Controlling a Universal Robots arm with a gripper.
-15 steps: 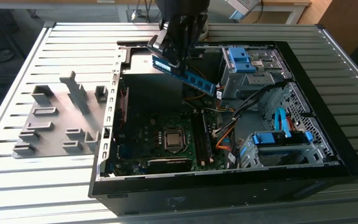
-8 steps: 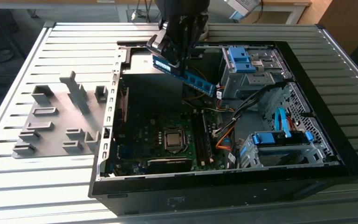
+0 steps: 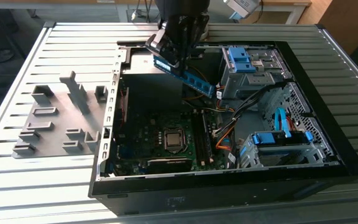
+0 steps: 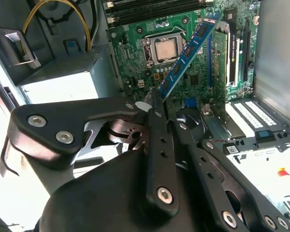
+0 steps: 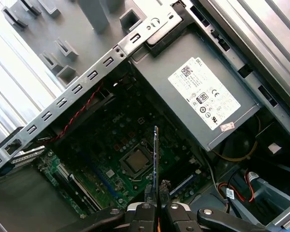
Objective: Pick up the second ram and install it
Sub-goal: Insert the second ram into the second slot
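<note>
The second ram [image 3: 186, 75], a long blue board with black chips, hangs tilted over the open computer case [image 3: 328, 154], above the power supply end. My gripper [image 3: 169, 55] is shut near its middle. In the second wrist view the ram [image 4: 188, 48] juts out from the gripper [image 4: 153, 100] over the green motherboard [image 4: 135, 72], near the processor socket [image 4: 165, 48]. In the first wrist view the ram [image 5: 155, 154] shows edge-on, pinched by the gripper [image 5: 157, 192]. The long memory slots [image 3: 203, 136] lie beside the socket [image 3: 174, 138], well below the ram.
A grey slotted holder [image 3: 54, 121] lies on the ribbed table at the exterior view's left of the case. Inside the case sit a power supply [image 5: 203, 101], drive bays with light-blue clips [image 3: 241, 58] and loose cables [image 3: 225, 140].
</note>
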